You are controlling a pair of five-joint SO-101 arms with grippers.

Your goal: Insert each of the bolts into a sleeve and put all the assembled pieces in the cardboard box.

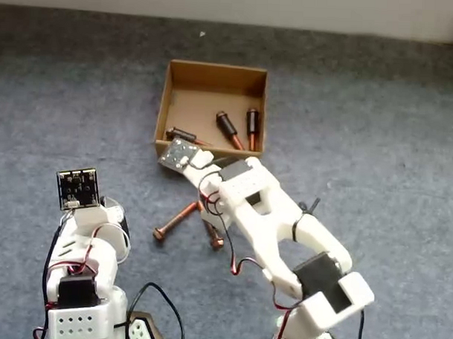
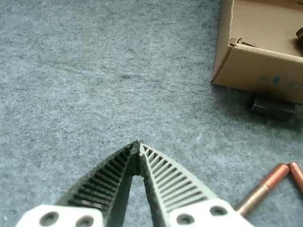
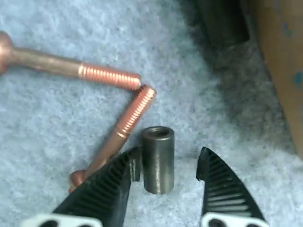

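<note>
The cardboard box [image 1: 163, 108] sits at the table's far middle with three assembled pieces [image 1: 229, 129] inside. Two bare copper bolts [image 1: 176, 220] lie in a V on the carpet just in front of it. In the right wrist view my right gripper [image 3: 169, 156] is open around a dark sleeve [image 3: 157, 161] that lies on the carpet beside one bolt [image 3: 118, 135]; the other bolt [image 3: 71, 68] lies farther off. A second dark sleeve [image 3: 222, 21] rests against the box wall [image 3: 284, 71]. My left gripper [image 2: 138, 144] is shut and holds nothing, hovering over bare carpet at the near left.
The right arm [image 1: 270, 208] stretches over the bolts toward the box's front wall. The left arm [image 1: 90, 246] stands at the near left. From the left wrist view, the box corner [image 2: 255, 61], a sleeve [image 2: 272, 106] and bolt tips [image 2: 262, 189] show. Grey carpet surrounds everything.
</note>
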